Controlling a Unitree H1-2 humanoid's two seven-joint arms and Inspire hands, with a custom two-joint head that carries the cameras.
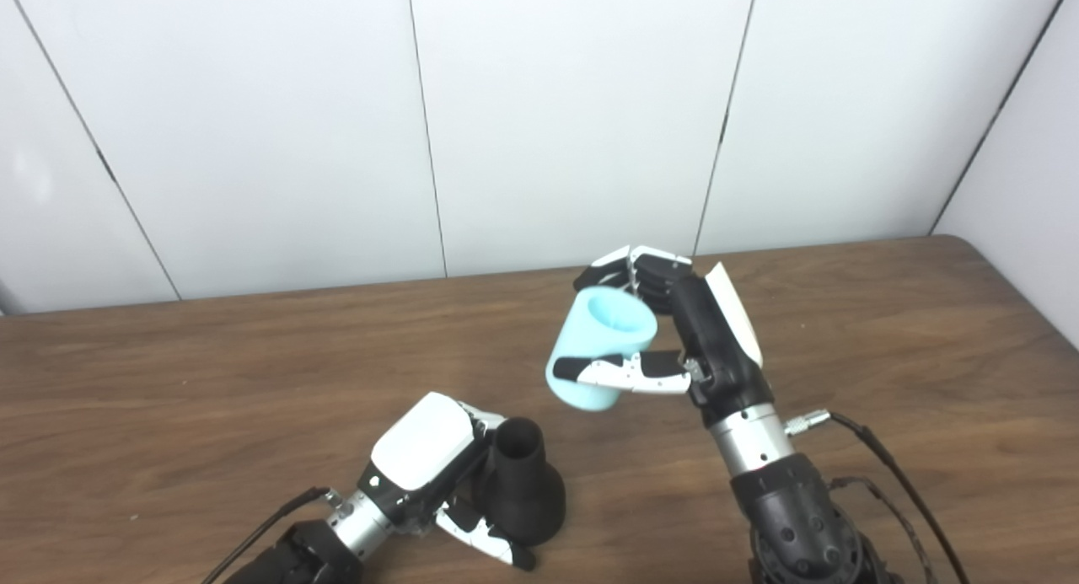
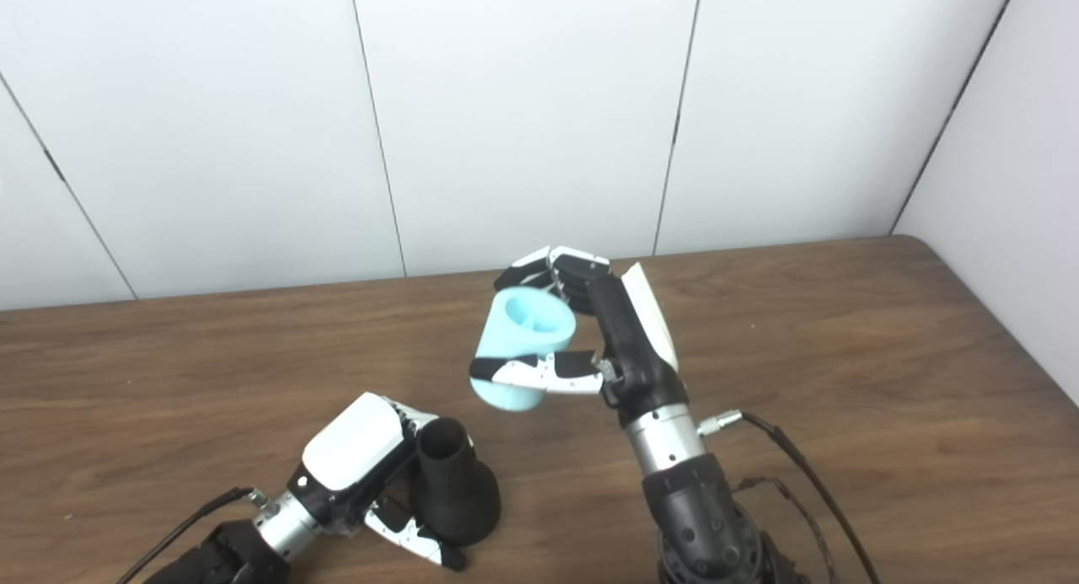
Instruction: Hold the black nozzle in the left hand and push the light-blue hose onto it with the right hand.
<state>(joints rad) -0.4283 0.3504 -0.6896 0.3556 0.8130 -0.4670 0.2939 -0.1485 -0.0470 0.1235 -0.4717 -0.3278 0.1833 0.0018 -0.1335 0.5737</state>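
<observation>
The black nozzle [image 1: 521,483] stands on the table near the front, wide base down and narrow open end up. My left hand [image 1: 430,466] is wrapped around it, fingers behind and thumb in front of the base. The light-blue hose [image 1: 600,348], a short hollow tube, is held tilted above the table, up and to the right of the nozzle, its open end facing up. My right hand [image 1: 674,331] is shut on it, thumb across its front and fingers behind. A gap separates the hose from the nozzle.
The brown wooden table [image 1: 885,331] runs to a white panelled wall [image 1: 539,120] at the back. Its rounded right corner lies at the far right. A black cable [image 1: 893,474] trails from my right wrist across the table.
</observation>
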